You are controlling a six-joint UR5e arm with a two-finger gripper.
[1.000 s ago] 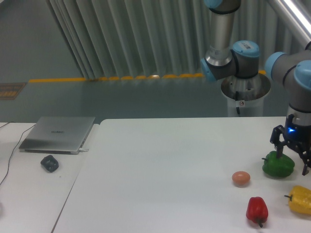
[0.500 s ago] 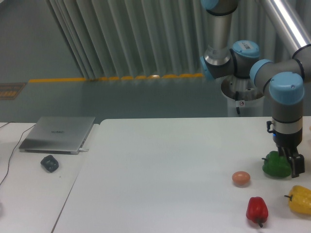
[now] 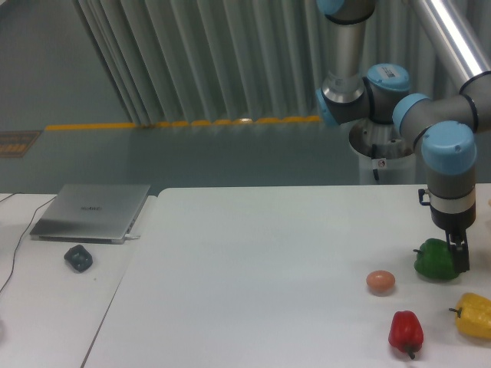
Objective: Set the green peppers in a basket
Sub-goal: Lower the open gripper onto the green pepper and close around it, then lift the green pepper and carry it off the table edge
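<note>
The green pepper (image 3: 434, 260) lies on the white table (image 3: 268, 261) near its right edge, glossy and lobed. My gripper (image 3: 459, 257) hangs straight down at the pepper's right side, turned edge-on to the camera. Only one dark finger (image 3: 462, 257) shows, overlapping the pepper's right flank. The gap between the fingers is hidden, so I cannot tell whether they grip the pepper. The pepper rests on the table. No basket is in view.
A brown egg-like ball (image 3: 380, 281) sits left of the green pepper. A red pepper (image 3: 405, 332) and a yellow pepper (image 3: 473, 315) lie nearer the front edge. A closed laptop (image 3: 92, 211) and a dark mouse (image 3: 78, 257) sit on the left table.
The wrist has turned from facing the camera with spread fingers to edge-on, and the arm swung in over the pepper. The pepper has stayed in place.
</note>
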